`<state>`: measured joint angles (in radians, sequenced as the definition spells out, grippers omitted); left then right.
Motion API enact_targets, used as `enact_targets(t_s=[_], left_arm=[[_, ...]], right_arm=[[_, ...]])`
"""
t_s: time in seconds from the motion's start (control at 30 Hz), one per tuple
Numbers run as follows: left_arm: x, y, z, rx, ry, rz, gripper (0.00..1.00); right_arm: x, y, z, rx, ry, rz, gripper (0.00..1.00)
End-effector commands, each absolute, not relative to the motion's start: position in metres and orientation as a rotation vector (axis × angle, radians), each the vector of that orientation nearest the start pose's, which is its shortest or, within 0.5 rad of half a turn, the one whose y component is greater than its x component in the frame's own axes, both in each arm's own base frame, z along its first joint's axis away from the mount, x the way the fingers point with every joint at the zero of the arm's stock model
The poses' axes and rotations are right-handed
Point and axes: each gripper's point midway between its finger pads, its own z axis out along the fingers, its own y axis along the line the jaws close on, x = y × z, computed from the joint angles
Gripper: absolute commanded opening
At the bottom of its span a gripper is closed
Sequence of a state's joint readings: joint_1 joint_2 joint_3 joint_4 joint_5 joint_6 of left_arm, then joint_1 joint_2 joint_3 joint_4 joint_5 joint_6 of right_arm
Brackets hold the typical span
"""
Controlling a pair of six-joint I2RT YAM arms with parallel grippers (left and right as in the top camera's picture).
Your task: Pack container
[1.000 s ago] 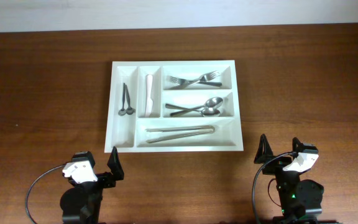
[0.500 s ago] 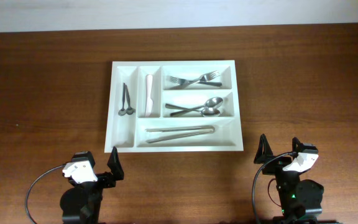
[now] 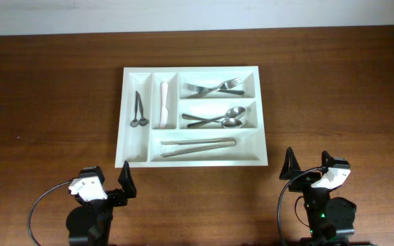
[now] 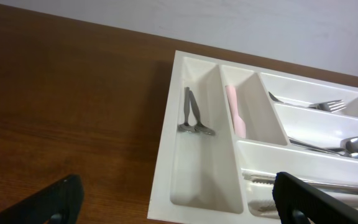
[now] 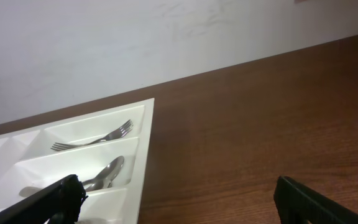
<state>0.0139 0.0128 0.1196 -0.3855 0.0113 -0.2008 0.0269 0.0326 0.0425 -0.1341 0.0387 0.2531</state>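
— So, anything different from a second ago?
— Nothing: both arms and the container [image 3: 190,69] sit as before. I count two small spoons [image 3: 139,113], one pink knife [image 3: 163,106], two forks [image 3: 215,87], two larger spoons [image 3: 221,120], one pair of tongs [image 3: 198,145].
— How does it lie?
— Mid-table, long axis left to right, narrow compartments on the left arm's side. The left gripper [image 3: 107,181] and right gripper [image 3: 310,169] gape wide, empty.

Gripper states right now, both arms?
Left gripper: open, holding nothing.
Right gripper: open, holding nothing.
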Motion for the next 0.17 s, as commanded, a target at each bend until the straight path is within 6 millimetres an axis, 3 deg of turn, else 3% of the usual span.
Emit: enact_targets(t_s=[0.0,0.13], left_arm=[[0.2295,0.0019,0.1347,-0.178,1.839,-0.128,0.99],[0.2295,0.0019,0.1347,-0.178,1.839,-0.128,0.99]], right_arm=[[0.2444,0.0029,0.1511,0.2,1.686,0.181,0.99],[0.2444,0.0029,0.1511,0.2,1.686,0.181,0.99]])
